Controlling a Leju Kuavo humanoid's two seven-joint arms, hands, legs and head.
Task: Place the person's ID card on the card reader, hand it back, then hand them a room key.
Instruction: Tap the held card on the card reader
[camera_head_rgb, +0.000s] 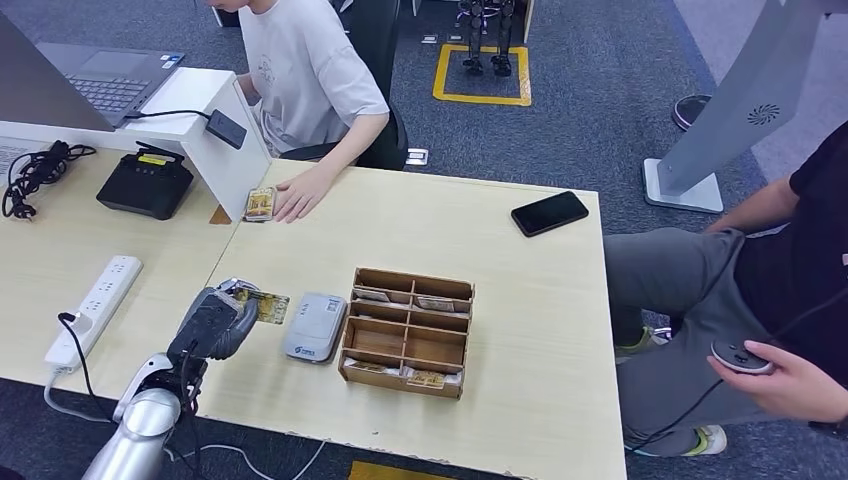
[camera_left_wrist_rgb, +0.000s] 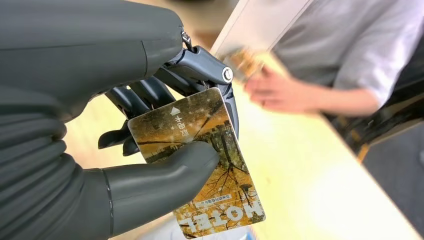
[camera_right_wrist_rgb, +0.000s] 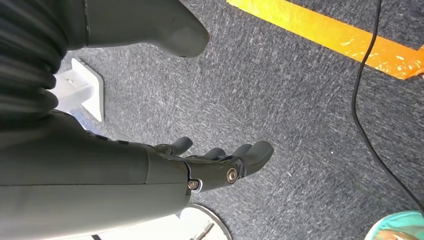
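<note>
My left hand (camera_head_rgb: 213, 322) pinches a yellow-brown hotel key card (camera_head_rgb: 264, 305) between thumb and fingers, just left of the white card reader (camera_head_rgb: 313, 327). The left wrist view shows the card (camera_left_wrist_rgb: 210, 165) close up, printed "HOTEL", held under the thumb (camera_left_wrist_rgb: 165, 175). A wooden divided box (camera_head_rgb: 406, 332) with more cards stands right of the reader. Across the table a person in a grey shirt rests a hand (camera_head_rgb: 300, 192) beside another card (camera_head_rgb: 260, 204) on the table. My right hand (camera_right_wrist_rgb: 210, 162) hangs over the carpet, fingers apart, holding nothing.
A black phone (camera_head_rgb: 549, 213) lies at the table's far right. A white power strip (camera_head_rgb: 95, 310), a black device (camera_head_rgb: 145, 185) and a laptop (camera_head_rgb: 105, 80) are on the left desk. A second person sits at right holding a controller (camera_head_rgb: 740, 356).
</note>
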